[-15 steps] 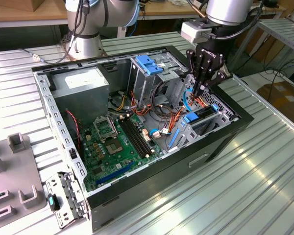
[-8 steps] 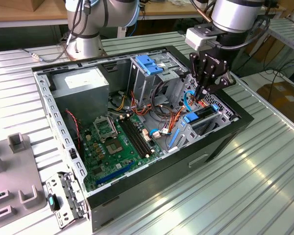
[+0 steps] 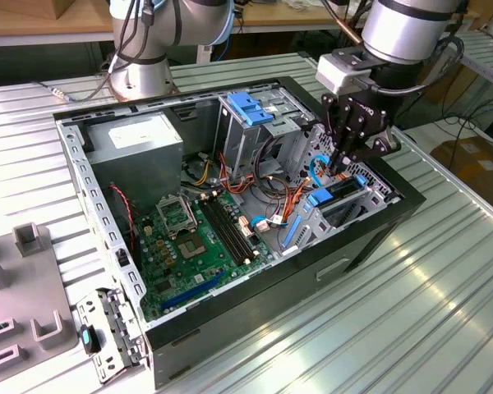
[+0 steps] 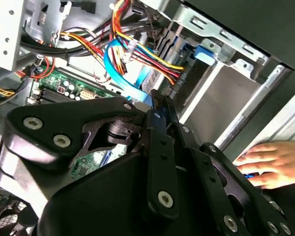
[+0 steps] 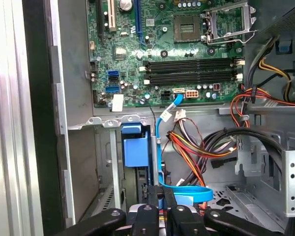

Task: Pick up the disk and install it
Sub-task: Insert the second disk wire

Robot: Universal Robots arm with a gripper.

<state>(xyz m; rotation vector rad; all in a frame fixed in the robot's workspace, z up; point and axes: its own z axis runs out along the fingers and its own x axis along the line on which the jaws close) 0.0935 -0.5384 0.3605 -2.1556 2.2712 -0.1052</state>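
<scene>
Across the exterior view, an open black desktop computer case (image 3: 255,328) lay on its side on a ribbed silver metal table (image 3: 411,312). A green motherboard (image 3: 189,238) covered its floor. A big grey box with a white sticker (image 3: 135,148) sat in the far corner toward the exterior view's left, and a tall metal cage with a blue plastic top (image 3: 251,111) stood beside it. The black gripper (image 3: 343,168) hung over the drive bay at the case's end toward the exterior view's right. The flat rectangular disk with blue plastic end tabs (image 3: 345,189) sat in that bay just beneath the fingertips. Whether they touched it could not be told.

From the second wrist view, the gripper (image 4: 157,96) appeared clenched, its two black fingers drawn together at the tips with nothing seen between them. Beyond them ran a bundle of red, yellow and black wires (image 4: 142,49). A person's hand (image 4: 273,164) rested on the table outside the case wall.

Under the first wrist view, the gripper (image 5: 162,189) pointed into the bay. The disk (image 5: 136,147) stood on edge just beside the fingers, its blue tab uppermost. A flat blue cable (image 5: 187,192) curled behind them.
</scene>
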